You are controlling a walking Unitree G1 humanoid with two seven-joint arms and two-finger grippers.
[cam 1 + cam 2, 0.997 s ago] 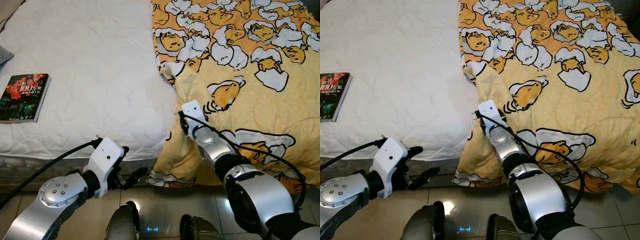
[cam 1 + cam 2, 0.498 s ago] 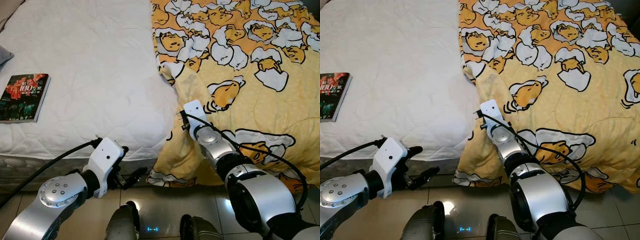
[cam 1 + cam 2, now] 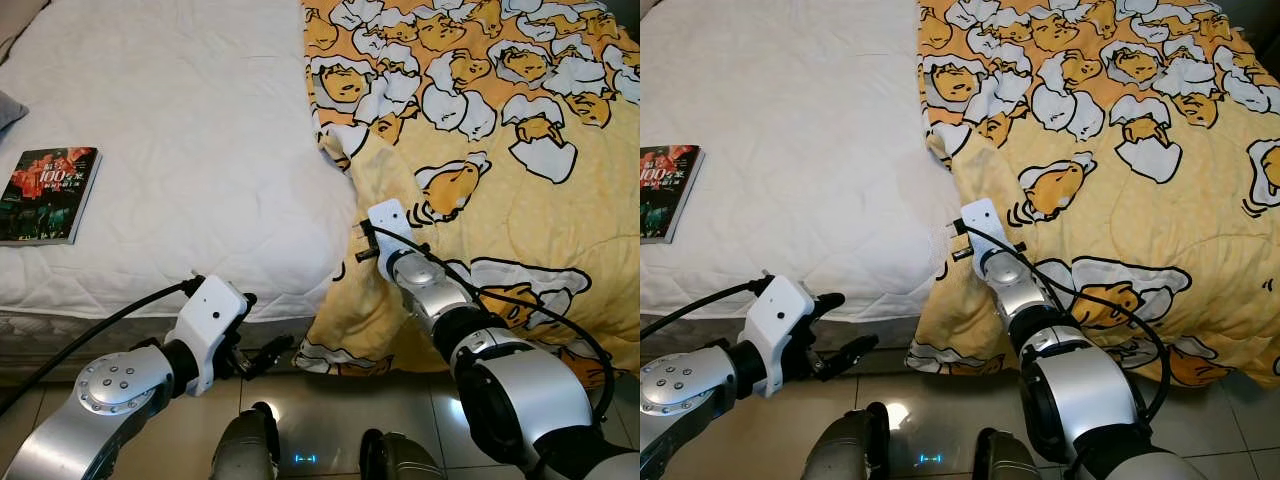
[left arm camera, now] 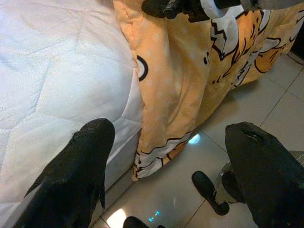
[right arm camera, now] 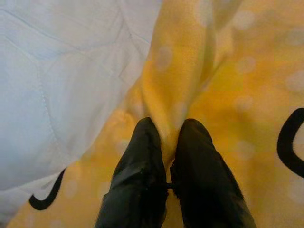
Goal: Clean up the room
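Right pincer (image 5: 168, 142) pinches blanket (image 5: 237, 85) fold, fingertips visible.

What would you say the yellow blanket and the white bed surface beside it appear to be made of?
The yellow blanket looks like soft, matte printed fabric, perhaps fleece or cotton: it bunches into folds where the right gripper pinches it. The white bed surface seems to be quilted padded cloth, with stitched lines and a puffy texture.
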